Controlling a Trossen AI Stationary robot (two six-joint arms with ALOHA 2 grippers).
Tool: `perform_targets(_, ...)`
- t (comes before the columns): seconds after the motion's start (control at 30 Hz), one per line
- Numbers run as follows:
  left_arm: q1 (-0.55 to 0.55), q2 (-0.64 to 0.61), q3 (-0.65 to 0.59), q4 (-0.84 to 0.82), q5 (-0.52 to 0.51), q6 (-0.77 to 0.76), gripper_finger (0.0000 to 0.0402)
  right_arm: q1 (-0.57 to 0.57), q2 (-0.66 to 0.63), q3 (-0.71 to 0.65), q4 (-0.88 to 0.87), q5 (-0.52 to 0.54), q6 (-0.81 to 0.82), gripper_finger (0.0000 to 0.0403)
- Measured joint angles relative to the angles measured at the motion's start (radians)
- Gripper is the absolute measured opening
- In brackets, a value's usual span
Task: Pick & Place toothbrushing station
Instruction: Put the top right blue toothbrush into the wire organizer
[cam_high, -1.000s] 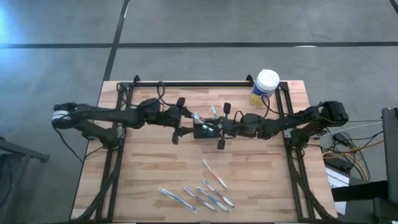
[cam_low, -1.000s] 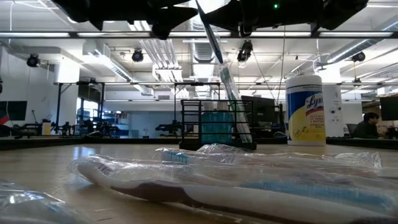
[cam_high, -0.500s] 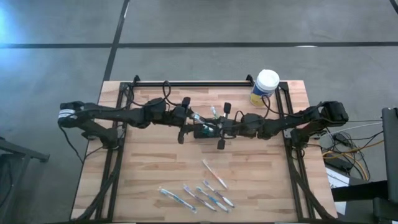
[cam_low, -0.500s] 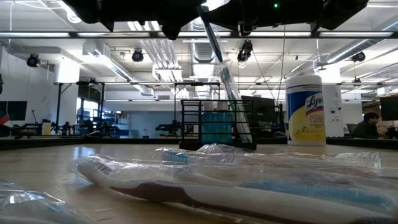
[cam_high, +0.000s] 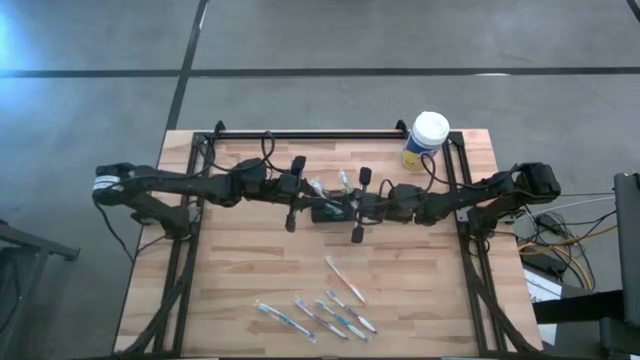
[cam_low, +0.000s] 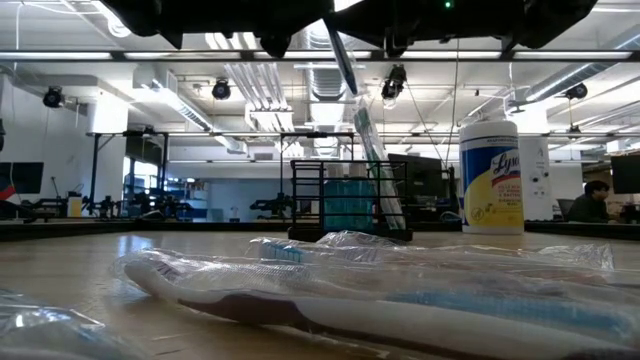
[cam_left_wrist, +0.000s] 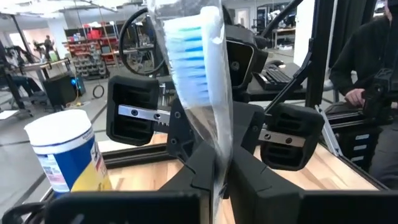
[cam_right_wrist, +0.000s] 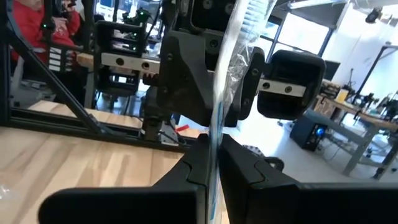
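Observation:
The toothbrushing station, a small black wire-mesh caddy (cam_high: 326, 213) (cam_low: 308, 200), stands at mid-table under both grippers. A toothbrush in a clear wrapper (cam_left_wrist: 194, 59) (cam_right_wrist: 231, 56) stands nearly upright between them, its blue bristle head on top. In the low view the toothbrush (cam_low: 372, 150) slants down to the caddy's right end. My left gripper (cam_high: 304, 199) (cam_left_wrist: 217, 171) comes in from the table's left and is shut on it. My right gripper (cam_high: 349, 205) (cam_right_wrist: 213, 158) faces it from the table's right, also shut on it. My left gripper pinches the wrapped toothbrush's shaft (cam_left_wrist: 217, 146), just below the bristle head, between its two fingers. The fingers lie level, from the table's left, across the brush. The head stands above them. My right gripper pinches the same wrapped shaft (cam_right_wrist: 216, 127) between its two fingers, level, from the table's right, across the brush. The wrapper rises above the fingers; the part below them is hidden in this view.
A white-lidded, yellow-labelled canister (cam_high: 427, 138) (cam_low: 491, 175) (cam_left_wrist: 62, 152) stands at the far right corner. Several wrapped toothbrushes (cam_high: 322, 312) (cam_low: 350, 290) lie near the front edge. People sit beyond the table (cam_right_wrist: 37, 25) (cam_left_wrist: 367, 62).
My left gripper has edged toward the table's right, up to the right gripper, and has shut on the wrapped toothbrush. The right gripper and the caddy have kept still.

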Motion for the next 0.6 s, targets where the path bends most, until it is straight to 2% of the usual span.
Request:
perform_targets(0.1, 0.0, -0.021, -0.001, -0.041, -0.007, 0.0, 0.0023, 0.0, -0.007, 0.0, -0.033, -0.001, 0.025, 0.0043)
perform_targets(0.4, -0.003, -0.134, -0.012, -0.16, -0.028, 0.025, 0.0023, -0.002, -0.037, -0.01, -0.072, 0.026, 0.058, 0.0159)
perform_targets(0.6, 0.018, -0.231, -0.117, -0.175, -0.121, 0.044, 0.0023, -0.002, -0.082, -0.056, -0.11, 0.046, 0.069, 0.0178)
